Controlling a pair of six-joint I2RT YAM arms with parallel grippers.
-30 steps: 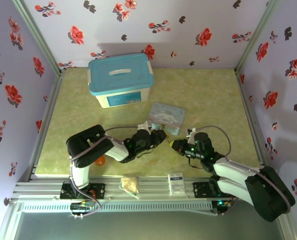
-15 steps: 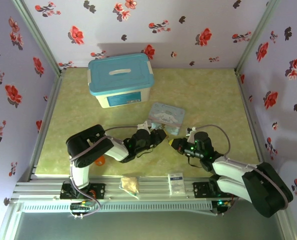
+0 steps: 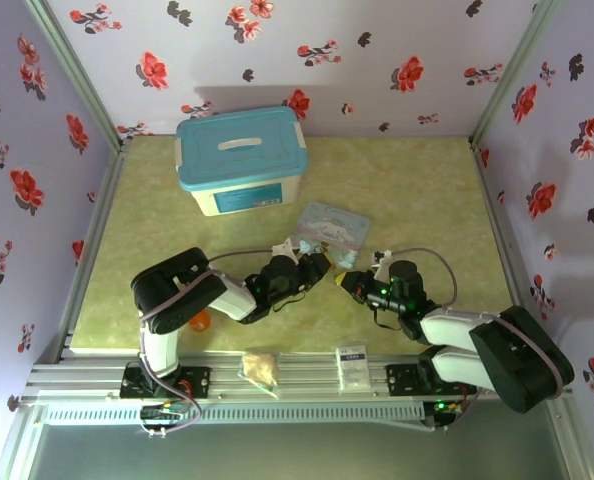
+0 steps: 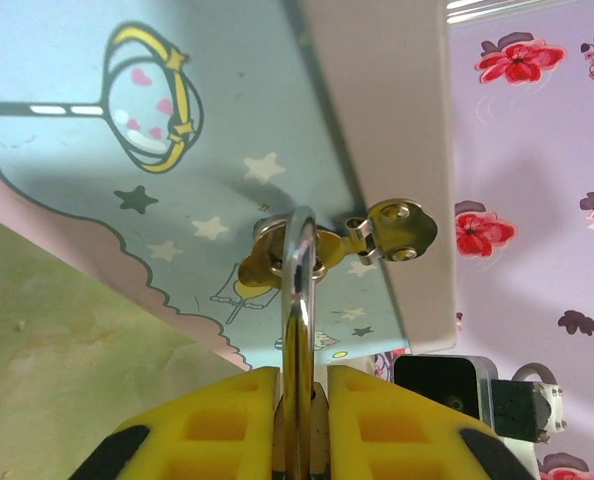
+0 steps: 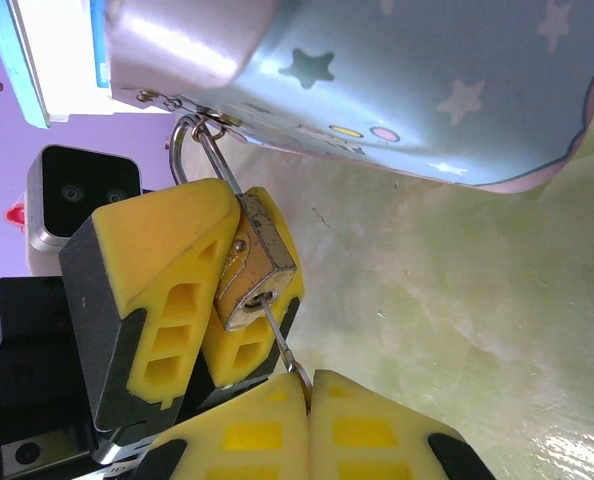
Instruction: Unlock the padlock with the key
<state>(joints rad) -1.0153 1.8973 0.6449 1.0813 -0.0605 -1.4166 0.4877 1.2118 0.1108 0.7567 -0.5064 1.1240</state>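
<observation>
The small brass padlock (image 5: 252, 270) is clamped between the yellow fingers (image 5: 157, 260) of my left gripper (image 4: 301, 385), which is shut on it. Its silvery shackle (image 4: 297, 290) loops through the gold hasp (image 4: 392, 228) of the pale blue cartoon tin (image 4: 127, 120). My right gripper (image 5: 307, 378) is shut on the thin key (image 5: 277, 335), whose blade sits in the keyhole at the bottom of the padlock. From above, the left gripper (image 3: 322, 268) and the right gripper (image 3: 349, 283) meet tip to tip just in front of the tin (image 3: 334, 228).
A white storage box with a teal lid (image 3: 241, 160) stands at the back left. An orange-red cup (image 3: 199, 321) lies by the left arm's base. A tan packet (image 3: 260, 368) and a white sachet (image 3: 352, 360) rest on the front rail. Flowered walls enclose the table.
My right gripper has crept a little left and away from me, closer to the left gripper. The left gripper has barely moved and both grips are unchanged.
</observation>
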